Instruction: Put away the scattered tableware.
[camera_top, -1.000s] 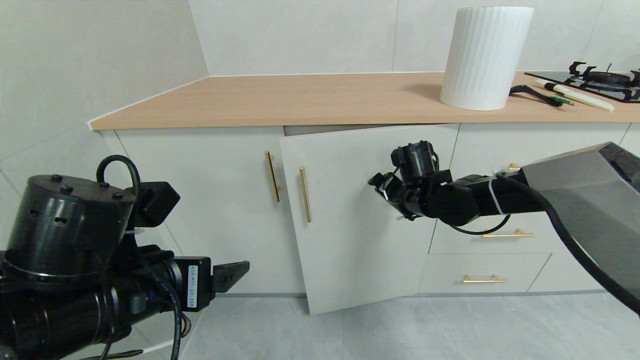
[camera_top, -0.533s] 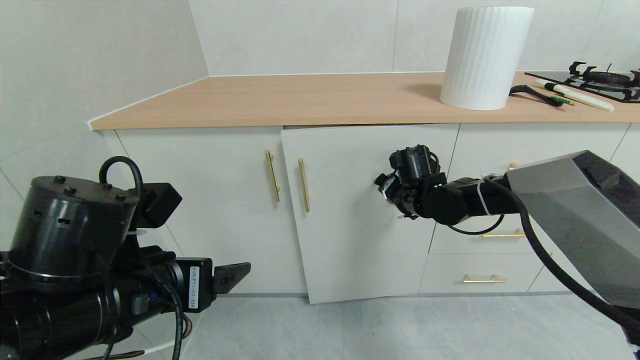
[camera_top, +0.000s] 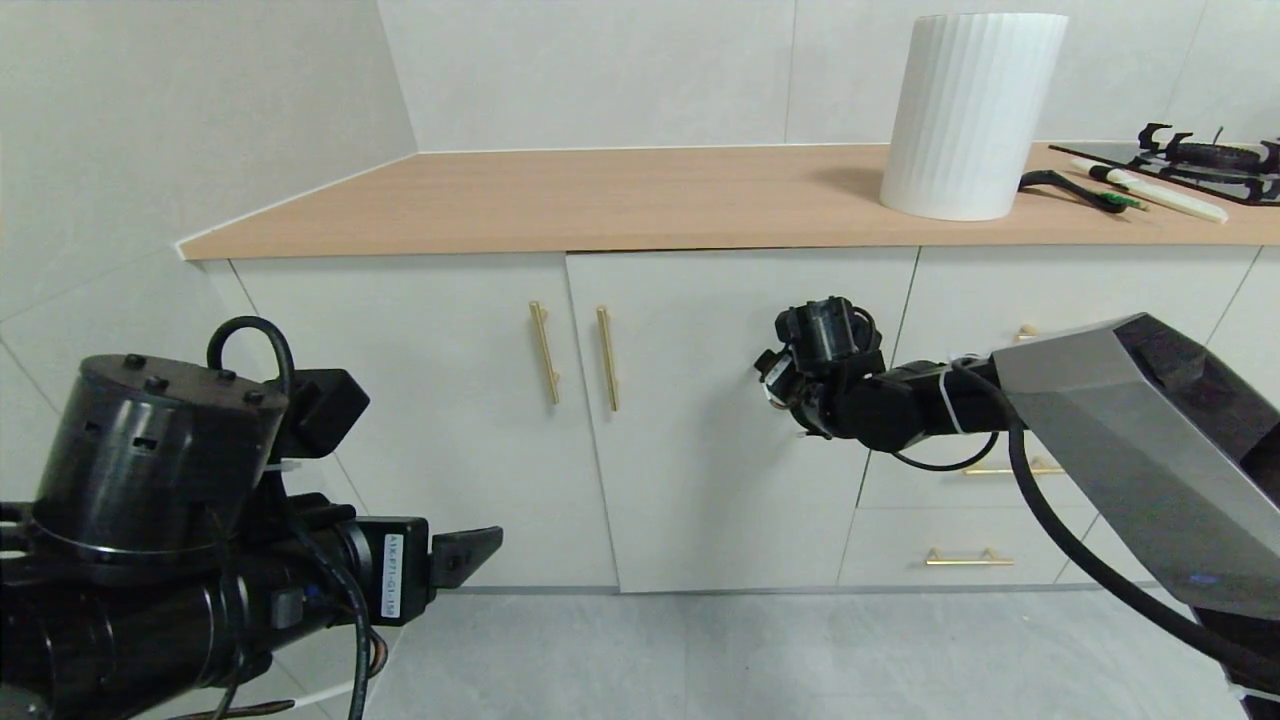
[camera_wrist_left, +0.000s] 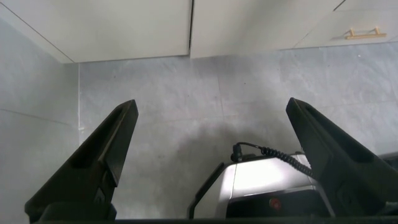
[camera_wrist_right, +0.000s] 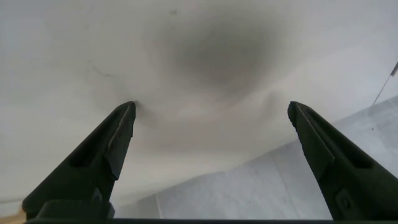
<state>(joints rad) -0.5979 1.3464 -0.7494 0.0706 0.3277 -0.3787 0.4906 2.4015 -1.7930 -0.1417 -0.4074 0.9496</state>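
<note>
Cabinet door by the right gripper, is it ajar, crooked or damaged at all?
Nothing stands out. The cabinet door sits flush with the neighbouring door, handles parallel, no visible damage. The right gripper has open fingers at its face.

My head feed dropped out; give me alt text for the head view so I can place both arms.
The right gripper rests against the shut cabinet door below a wooden counter. The left gripper hangs low near the floor. A white ribbed container stands on the counter.
</note>
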